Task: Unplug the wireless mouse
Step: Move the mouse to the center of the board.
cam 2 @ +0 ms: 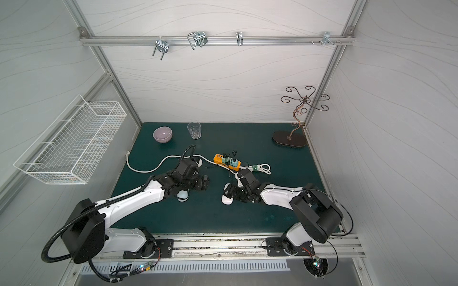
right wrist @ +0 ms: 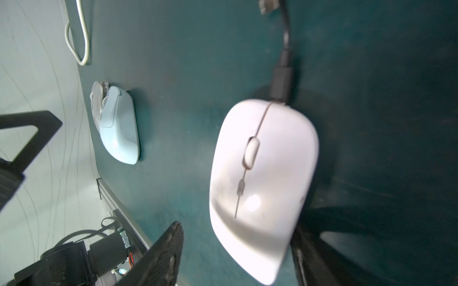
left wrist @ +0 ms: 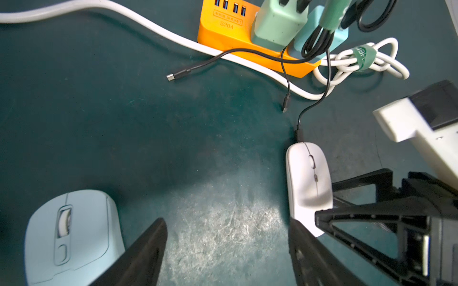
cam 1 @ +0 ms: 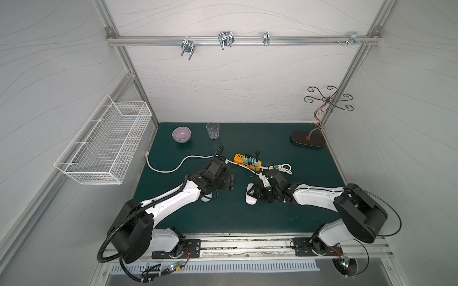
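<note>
- My right jaws stood apart, white mouse (right wrist: 262, 173) between them, not clamped.
- Left jaws apart, empty.
- Black plug (right wrist: 281, 81) sat in the mouse's nose, ahead.
- Next, I judged: clamp mouse, pull plug straight.

Found both arms stretched forward and inward, wrists low, fingertips turned toward each other. Observed left gripper (cam 1: 232, 182) with jaws parted and empty. Recorded right gripper (cam 1: 251, 192) likewise spread, not clamped.
</note>
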